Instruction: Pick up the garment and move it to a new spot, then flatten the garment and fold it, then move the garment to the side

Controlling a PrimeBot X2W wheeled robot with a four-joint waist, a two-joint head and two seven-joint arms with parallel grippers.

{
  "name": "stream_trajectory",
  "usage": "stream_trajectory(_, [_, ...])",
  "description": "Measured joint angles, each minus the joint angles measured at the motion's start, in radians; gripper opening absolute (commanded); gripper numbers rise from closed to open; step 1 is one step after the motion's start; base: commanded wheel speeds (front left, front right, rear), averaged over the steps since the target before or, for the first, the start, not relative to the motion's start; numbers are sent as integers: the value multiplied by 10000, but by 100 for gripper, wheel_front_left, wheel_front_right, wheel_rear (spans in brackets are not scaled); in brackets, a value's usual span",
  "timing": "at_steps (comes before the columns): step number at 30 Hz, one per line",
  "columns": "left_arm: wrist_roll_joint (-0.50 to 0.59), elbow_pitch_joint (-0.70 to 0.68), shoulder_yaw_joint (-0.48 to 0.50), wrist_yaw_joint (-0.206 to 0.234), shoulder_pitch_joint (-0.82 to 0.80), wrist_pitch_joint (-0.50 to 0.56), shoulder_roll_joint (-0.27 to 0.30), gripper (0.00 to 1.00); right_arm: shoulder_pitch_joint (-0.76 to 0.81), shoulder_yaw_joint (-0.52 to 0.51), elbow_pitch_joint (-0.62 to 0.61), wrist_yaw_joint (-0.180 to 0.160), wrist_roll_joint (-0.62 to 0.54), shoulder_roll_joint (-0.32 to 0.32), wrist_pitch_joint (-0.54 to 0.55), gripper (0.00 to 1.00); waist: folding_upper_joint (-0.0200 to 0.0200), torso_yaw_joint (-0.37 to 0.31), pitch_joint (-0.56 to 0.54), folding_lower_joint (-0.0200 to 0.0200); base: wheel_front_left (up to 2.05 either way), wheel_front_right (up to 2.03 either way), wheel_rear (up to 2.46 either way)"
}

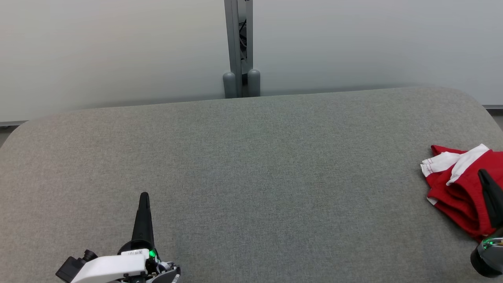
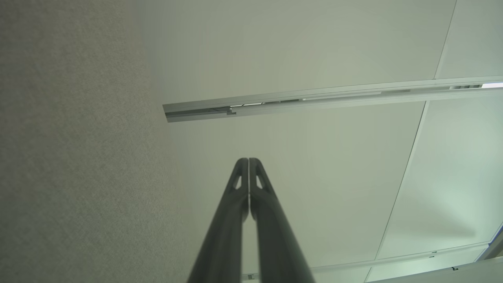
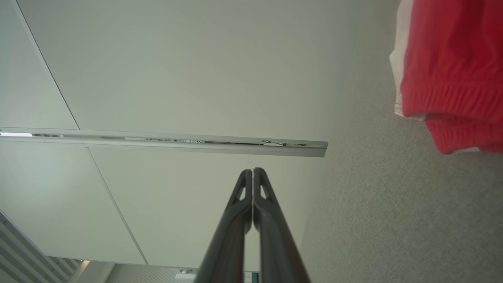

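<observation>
Crumpled red-and-white garment (image 1: 452, 196) lay just beside right end effector (image 1: 483, 176) — clenched, empty. Left end effector (image 1: 144, 196), also clenched, sat well apart.

Red garment (image 1: 458, 188) (white trim), grey table (image 1: 251, 177).

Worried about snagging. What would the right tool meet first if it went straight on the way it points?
Likely the pale wall behind the table; the way there looks free. The red garment lies off to the side of the shut right tool, though depth is unclear.
</observation>
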Motion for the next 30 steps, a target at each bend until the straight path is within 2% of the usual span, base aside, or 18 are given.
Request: stream_trajectory(30, [0,0,0,-2,0,0,0,0,0,19,0,0,31,-10,-15,0,0,0,0,0,0,0,0])
